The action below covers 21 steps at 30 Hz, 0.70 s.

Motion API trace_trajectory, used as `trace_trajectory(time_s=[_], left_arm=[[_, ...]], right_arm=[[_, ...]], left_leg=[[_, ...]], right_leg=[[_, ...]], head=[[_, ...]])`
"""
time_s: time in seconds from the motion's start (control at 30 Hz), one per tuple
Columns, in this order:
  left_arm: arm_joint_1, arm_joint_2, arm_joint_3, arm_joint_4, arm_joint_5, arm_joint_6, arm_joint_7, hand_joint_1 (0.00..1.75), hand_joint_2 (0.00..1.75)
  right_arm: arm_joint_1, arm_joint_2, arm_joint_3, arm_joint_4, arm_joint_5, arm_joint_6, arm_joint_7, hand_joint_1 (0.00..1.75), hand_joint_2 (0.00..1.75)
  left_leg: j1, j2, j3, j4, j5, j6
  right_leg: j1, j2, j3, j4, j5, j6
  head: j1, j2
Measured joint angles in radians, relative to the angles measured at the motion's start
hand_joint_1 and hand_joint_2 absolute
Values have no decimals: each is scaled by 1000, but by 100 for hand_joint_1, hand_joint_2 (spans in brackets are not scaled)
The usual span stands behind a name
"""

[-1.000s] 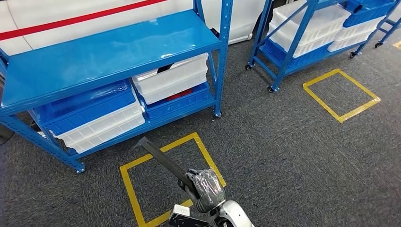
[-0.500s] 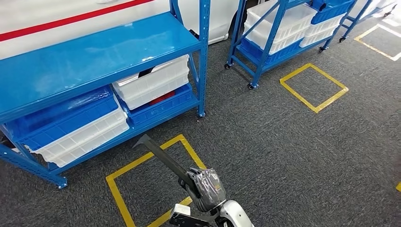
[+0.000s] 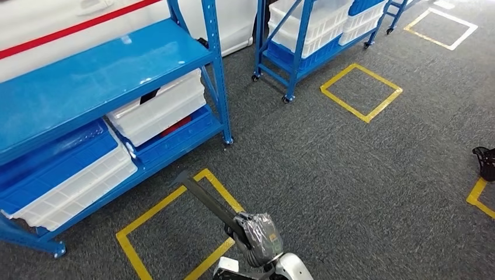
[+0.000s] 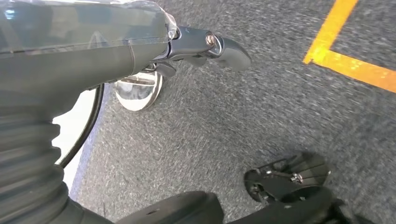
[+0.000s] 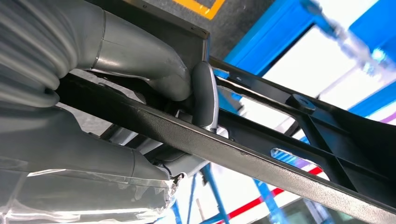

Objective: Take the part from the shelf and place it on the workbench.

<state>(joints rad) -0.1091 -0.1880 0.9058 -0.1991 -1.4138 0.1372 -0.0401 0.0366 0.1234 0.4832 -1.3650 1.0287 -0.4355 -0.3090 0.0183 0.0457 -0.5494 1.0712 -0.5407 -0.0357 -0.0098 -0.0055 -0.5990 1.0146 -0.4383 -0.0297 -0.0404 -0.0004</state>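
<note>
Floor: grey carpet [image 3: 350, 175] with yellow taped squares; one square [image 3: 175, 227] sits at lower centre of the head view, another [image 3: 362, 92] at upper right.
Change: whole head view has slid since the two earlier pictures; the blue shelf [image 3: 105, 76] now lies further to the left of the frame, the wheeled rack [image 3: 303, 35] has come toward upper centre, and a dark object [image 3: 485, 163] has entered at the right edge. Shelf and rack keep their relation to each other, so I read this as the camera turning, not the things moving.
Meaning: judged, the pick is done and the robot is turning away from the shelf to carry the part off; no worktop visible yet, so placing is still ahead.
Part: long dark metal bar [image 3: 204, 201], off the shelf, held out over the taped square at lower centre, pointing toward upper left.
Right hand: [image 3: 257, 233] clamped on the near end of the part; right wrist view shows thumb and fingers [image 5: 205, 93] wrapped round the bar [image 5: 280, 163].
Left hand: [image 4: 205, 44] hangs over the carpet holding nothing; fingers look loosely extended, but I cannot tell how far apart.
Around: white bins [image 3: 157, 108] and blue bins [image 3: 52, 163] on the shelf's lower levels; white vehicle with red stripe [image 3: 70, 26] behind.
In the way: the bar's far end sticks out near the shelf's corner post [image 3: 219, 81]; could clip it in a tight turn. Dark object at right edge is too cropped to identify.
</note>
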Motion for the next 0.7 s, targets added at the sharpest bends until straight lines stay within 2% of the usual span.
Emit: trace_trajectory(time_s=[0.07, 0.1, 0.13, 0.17, 0.2, 0.27, 0.33, 0.4, 0.43, 0.5, 0.53, 0.6, 0.63, 0.67, 0.7], left_arm=[[-4, -1, 2, 0, -3, -2, 1, 0, 175], [-6, -1, 2, 0, -5, -2, 1, 0, 175], [-9, -1, 2, 0, -8, -2, 0, 0, 175], [-10, -1, 2, 0, -10, -1, 0, 0, 175], [-11, -1, 2, 0, -13, 0, -1, 0, 175], [-9, 0, 2, 0, -24, 13, -2, 0, 175], [-8, 1, 0, 0, -37, 32, -2, 0, 175], [-9, 1, -3, 0, -43, 41, -3, 0, 175], [-10, 0, -3, 0, -43, 42, -4, 0, 175], [-9, -1, -4, 0, -43, 43, -7, 0, 175], [-7, -1, -5, 0, -43, 43, -10, 0, 175], [-1, -2, -5, 0, -44, 46, -14, 0, 175], [1, -2, -6, 0, -44, 48, -16, 0, 175], [2, -2, -6, 0, -44, 50, -19, 0, 175], [2, -3, -6, 0, -43, 51, -22, 0, 175]], right_arm=[[6, -2, -1, -2, 1, -4, 3, 175, 175], [10, -4, -1, -2, 2, -7, 4, 175, 175], [15, -6, -2, -2, 2, -12, 4, 175, 175], [20, -9, -2, -2, 2, -18, 4, 175, 175], [24, -11, -2, -2, 1, -25, 5, 175, 175], [28, -13, -2, -1, -1, -44, 5, 175, 175], [30, -14, -2, -1, -4, -59, 7, 175, 175], [35, -16, -2, -1, -5, -67, 9, 175, 175], [38, -17, -2, -1, -6, -69, 10, 175, 175], [41, -20, -2, -2, -6, -74, 12, 175, 175], [42, -21, -2, -2, -6, -76, 13, 175, 175], [44, -23, -2, -1, -6, -78, 14, 175, 175], [46, -24, -2, 0, -7, -79, 14, 175, 175], [48, -26, -2, 0, -8, -80, 15, 175, 175], [49, -28, -2, 1, -10, -81, 15, 175, 175]], left_leg=[[1, -27, -61, 136, -65, -2], [1, -31, -89, 193, -82, -3], [1, -33, -102, 219, -80, -2], [1, -35, -98, 203, -57, 0], [1, -39, -76, 151, -19, 3], [1, -68, -22, 16, 46, 14], [-1, -93, 5, -51, 61, 21], [-3, -89, 8, -61, 60, 28], [-1, -82, 10, -66, 64, 34], [2, -64, 15, -78, 72, 47], [2, -54, 16, -80, 73, 51], [0, -32, 16, -80, 72, 53], [0, -22, 16, -79, 71, 52], [0, -12, 16, -79, 70, 51], [0, -3, 18, -78, 68, 48]], right_leg=[[3, 14, 1, 0, 0, -7], [5, 24, 1, 1, 0, -9], [7, 34, 2, 2, -1, -10], [8, 45, 3, 4, -2, -10], [8, 58, 4, 7, -3, -9], [9, 81, 4, 12, -5, -5], [8, 97, -4, 15, -3, 5], [5, 109, -10, 13, 2, 19], [5, 103, -12, 16, 0, 25], [6, 65, -36, 66, -33, 37], [4, 40, -62, 122, -63, 41], [-2, 19, -126, 249, -117, 51], [-5, 15, -143, 283, -122, 55], [-8, 12, -140, 276, -108, 58], [-10, 6, -115, 230, -79, 59]], head=[[0, 0], [0, 0], [0, 0], [0, 0], [0, 0], [0, 0], [0, 0], [0, 0], [0, 0], [0, 0], [0, 0], [0, 0], [0, 0], [0, 0], [0, 0]])
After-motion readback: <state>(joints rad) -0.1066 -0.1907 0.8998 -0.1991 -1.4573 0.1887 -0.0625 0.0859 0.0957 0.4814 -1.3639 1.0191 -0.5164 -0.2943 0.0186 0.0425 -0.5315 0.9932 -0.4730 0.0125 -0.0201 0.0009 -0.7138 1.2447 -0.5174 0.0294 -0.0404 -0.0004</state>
